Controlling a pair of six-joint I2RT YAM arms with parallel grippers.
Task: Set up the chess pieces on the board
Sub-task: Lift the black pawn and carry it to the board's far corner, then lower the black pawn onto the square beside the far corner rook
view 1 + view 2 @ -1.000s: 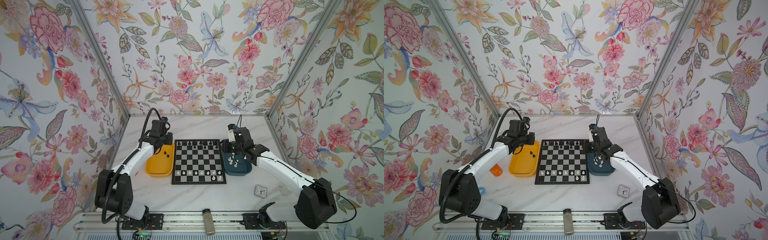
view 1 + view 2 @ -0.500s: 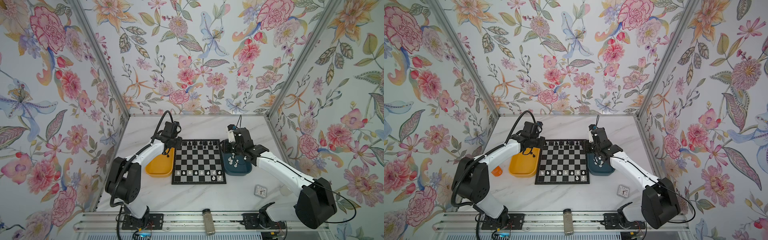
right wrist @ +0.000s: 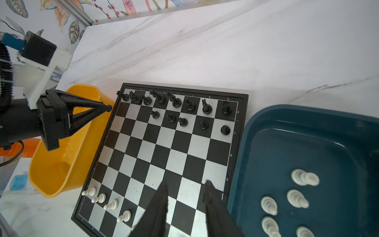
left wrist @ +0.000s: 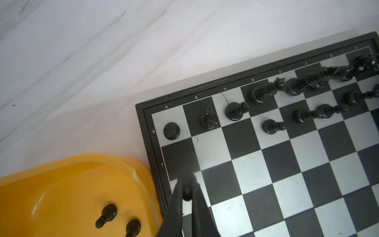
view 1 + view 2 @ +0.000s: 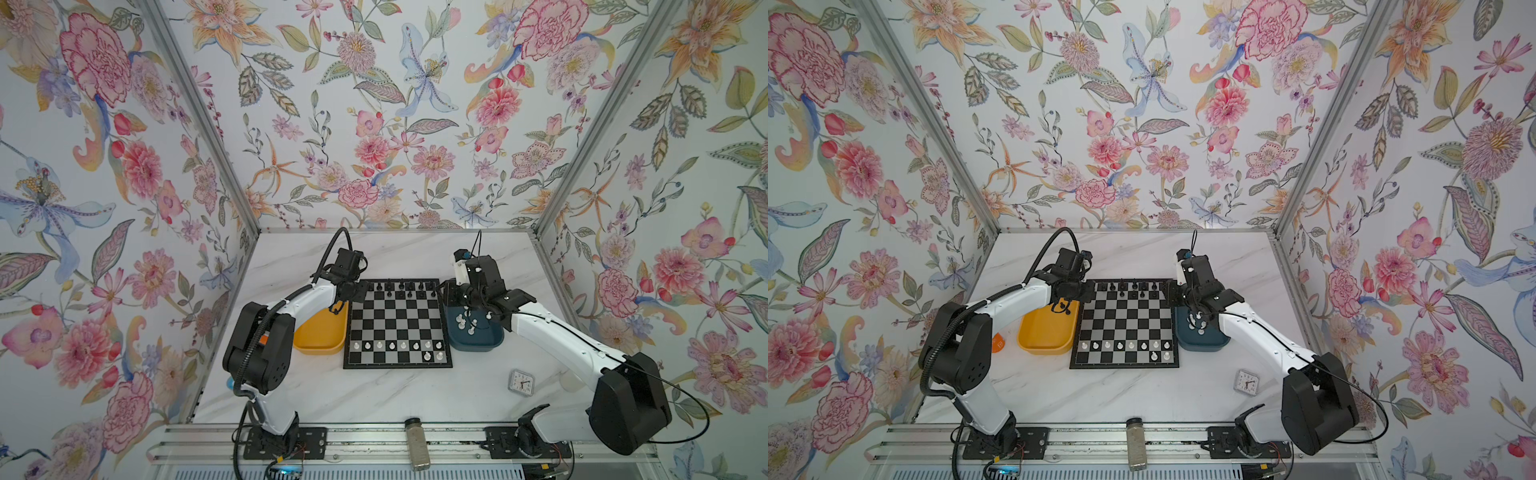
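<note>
The square flat chessboard (image 5: 397, 328) of black and silvery-grey checks with a thin black rim is lying at the centre of the white marble-patterned tabletop (image 5: 415, 399). It is sitting between a yellow plastic tray (image 5: 318, 345) on the left and a dark blue plastic tray (image 5: 476, 345) on the right. Both trays are resting just beside its rim.

The left gripper (image 4: 187, 184) is pinching a small black plastic pawn (image 4: 187, 192) by its head, with the fingertips pressed together on it. It is holding the pawn over the board's outermost column on the yellow-tray side, near the far corner. Whether the pawn's base is touching the board cannot be told.

The right gripper (image 3: 186, 182) is hovering with its fingers spread and nothing between them. It is positioned above the board's edge on the blue-tray side.

Eight black back-row pieces (image 3: 176, 102) are filling the farthest row. Five black pawns (image 3: 183, 121) are standing in the row in front of them, toward the blue tray. They are leaving the three squares nearest the yellow tray bare.

A line of white pawns (image 5: 391, 345) is occupying the second-nearest row. Two further white pieces (image 5: 427, 355) are standing in the nearest row, toward the blue tray.

Two loose black pieces (image 4: 106, 214) are lying in the yellow tray. Several loose white pieces (image 3: 304, 178) are lying in the blue tray.
</note>
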